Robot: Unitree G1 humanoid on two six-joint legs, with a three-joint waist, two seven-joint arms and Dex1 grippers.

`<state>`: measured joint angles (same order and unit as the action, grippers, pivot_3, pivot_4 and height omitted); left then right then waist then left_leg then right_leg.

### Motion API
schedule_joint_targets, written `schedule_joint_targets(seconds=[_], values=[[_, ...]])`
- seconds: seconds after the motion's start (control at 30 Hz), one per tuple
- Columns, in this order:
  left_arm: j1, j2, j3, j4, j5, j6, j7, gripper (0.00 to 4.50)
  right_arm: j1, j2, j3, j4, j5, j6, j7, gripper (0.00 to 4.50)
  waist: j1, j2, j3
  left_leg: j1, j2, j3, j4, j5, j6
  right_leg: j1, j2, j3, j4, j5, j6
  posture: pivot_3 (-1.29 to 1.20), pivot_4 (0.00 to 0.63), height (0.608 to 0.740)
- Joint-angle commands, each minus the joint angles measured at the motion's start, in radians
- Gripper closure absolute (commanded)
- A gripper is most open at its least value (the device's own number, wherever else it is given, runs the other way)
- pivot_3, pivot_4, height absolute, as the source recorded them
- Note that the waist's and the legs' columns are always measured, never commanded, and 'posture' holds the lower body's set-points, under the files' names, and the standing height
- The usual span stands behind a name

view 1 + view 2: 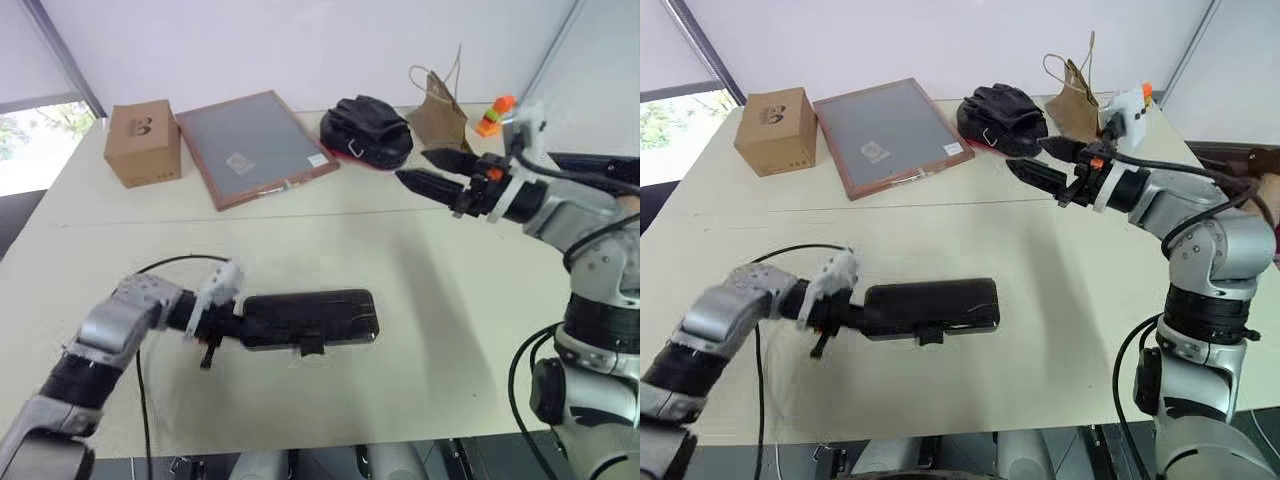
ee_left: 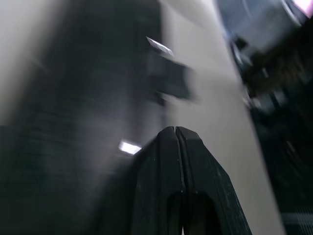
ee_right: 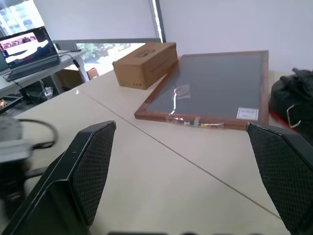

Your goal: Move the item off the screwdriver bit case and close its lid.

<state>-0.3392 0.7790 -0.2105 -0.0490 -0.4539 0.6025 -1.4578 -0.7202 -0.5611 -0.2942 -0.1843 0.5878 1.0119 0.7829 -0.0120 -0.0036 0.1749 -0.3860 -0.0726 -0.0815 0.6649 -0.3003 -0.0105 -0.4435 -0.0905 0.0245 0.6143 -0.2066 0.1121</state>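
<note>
Nearest the front edge of the pale cream table (image 1: 420,330), the screwdriver bit case (image 1: 305,320) lies flat and lengthwise, its dark lid (image 1: 320,312) down over the tray and a small black latch tab jutting from the near long edge. At its left end sits the left gripper (image 1: 238,322), fingers pressed together with no gap between them, as the left wrist view shows plainly; whether their tips touch the case cannot be told. A thin black cable (image 1: 165,265) loops over the tabletop behind that arm.

Farther back and to the right, the right gripper (image 1: 432,170) hangs above the table, roughly level, its two fingers spread wide with nothing between them.

Along the far edge stand a brown cardboard box (image 1: 143,143), a red-framed grey board (image 1: 256,147) lying flat just beside it, a black bundle (image 1: 366,132), a crumpled brown paper bag (image 1: 440,112), and a small orange and green object (image 1: 491,116). Faint seam lines cross the tabletop. Behind the table rises a plain white wall, with a window at the far left showing greenery. The right wrist view catches another desk with an open laptop (image 3: 27,46).
</note>
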Motion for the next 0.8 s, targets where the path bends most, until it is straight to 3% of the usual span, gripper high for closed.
schedule_joint_targets(seconds=[0.03,0.2,0.3,0.37,0.53,0.67,0.8], values=[[-0.086,-0.065,0.178,-0.034,-0.220,0.209,0.106,4.50,0.015,0.000,0.037,-0.066,0.026,-0.023,-0.019,0.06,0.010,-0.002,0.002,-0.002,0.000,-0.002,0.002,0.000,0.000,0.000,0.001,-0.002,0.000,0.000,0.000,0.00,0.150,0.740],[-0.181,-0.074,0.357,-0.119,-0.476,0.430,0.216,4.50,0.089,-0.030,0.154,-0.148,0.013,-0.038,-0.003,0.06,0.001,-0.004,0.003,-0.004,0.000,-0.004,0.004,0.000,0.001,0.000,0.002,-0.004,0.000,0.000,0.000,0.00,0.150,0.740],[-0.260,-0.086,0.411,-0.087,-0.528,0.466,0.284,4.50,0.133,-0.051,0.229,-0.202,0.002,-0.059,0.014,0.82,-0.006,-0.004,0.003,-0.004,0.000,-0.002,0.003,0.001,-0.001,-0.001,0.002,-0.003,-0.001,0.000,0.000,0.00,0.150,0.740],[-0.294,-0.089,0.399,-0.051,-0.491,0.430,0.304,4.50,0.154,-0.071,0.268,-0.239,0.007,-0.066,0.034,1.86,-0.005,-0.004,0.003,-0.004,0.000,-0.002,0.003,0.001,-0.001,-0.001,0.003,-0.003,0.000,0.000,0.000,0.00,0.150,0.740],[-0.384,-0.123,0.141,0.217,-0.114,0.058,0.257,4.50,0.226,-0.127,0.435,-0.429,0.047,-0.045,0.111,4.46,0.002,-0.003,0.002,-0.001,0.000,-0.002,0.003,0.001,-0.001,0.001,0.003,-0.004,0.000,0.000,0.000,0.00,0.150,0.740],[-0.478,-0.214,0.030,0.477,0.040,-0.098,0.221,4.50,0.274,-0.114,0.622,-0.468,-0.042,-0.108,0.102,4.46,0.002,-0.006,0.002,-0.002,0.000,-0.002,0.003,0.001,-0.001,0.001,0.003,-0.004,-0.001,0.000,0.000,0.00,0.150,0.740],[-0.544,-0.293,-0.059,0.672,0.183,-0.273,0.179,4.50,0.290,-0.103,0.726,-0.456,-0.121,-0.157,0.078,4.46,0.001,-0.006,0.003,-0.003,-0.001,-0.002,0.005,0.001,-0.001,0.000,0.003,-0.004,0.000,0.000,0.000,0.00,0.150,0.740]])
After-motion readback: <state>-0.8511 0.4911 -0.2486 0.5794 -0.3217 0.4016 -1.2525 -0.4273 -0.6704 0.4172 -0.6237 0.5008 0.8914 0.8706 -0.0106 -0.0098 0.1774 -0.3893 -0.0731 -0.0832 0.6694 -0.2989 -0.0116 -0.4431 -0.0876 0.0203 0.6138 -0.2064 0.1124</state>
